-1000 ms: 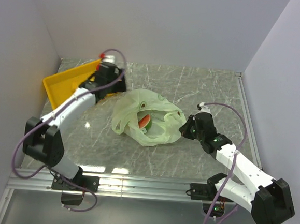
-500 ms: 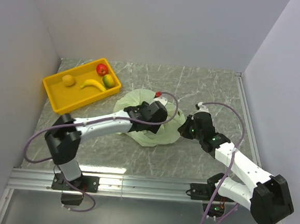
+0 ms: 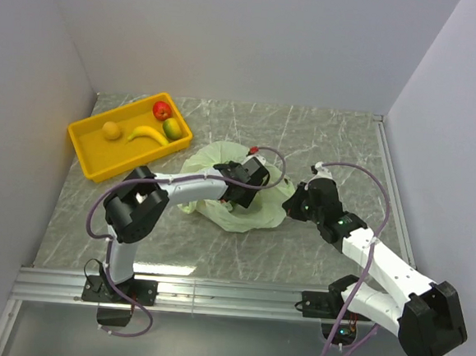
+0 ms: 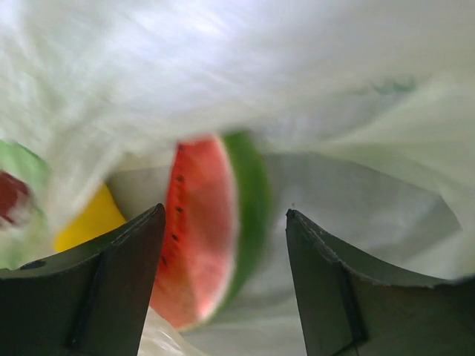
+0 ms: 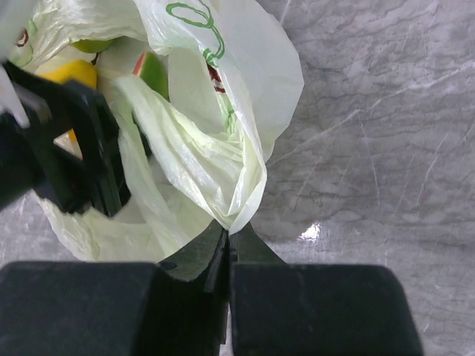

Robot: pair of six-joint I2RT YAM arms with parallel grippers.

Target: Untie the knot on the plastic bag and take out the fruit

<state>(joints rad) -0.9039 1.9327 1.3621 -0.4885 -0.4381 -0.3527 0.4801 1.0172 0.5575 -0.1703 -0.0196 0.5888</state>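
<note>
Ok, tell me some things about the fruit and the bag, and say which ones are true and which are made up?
1. The banana lies in the yellow tray. True.
2. The watermelon slice is in the tray too. False: it is inside the plastic bag.
3. The right gripper pinches the bag's edge. True.
4. The left gripper is shut tight. False: its jaws stand open inside the bag, with the watermelon slice just ahead of them.
</note>
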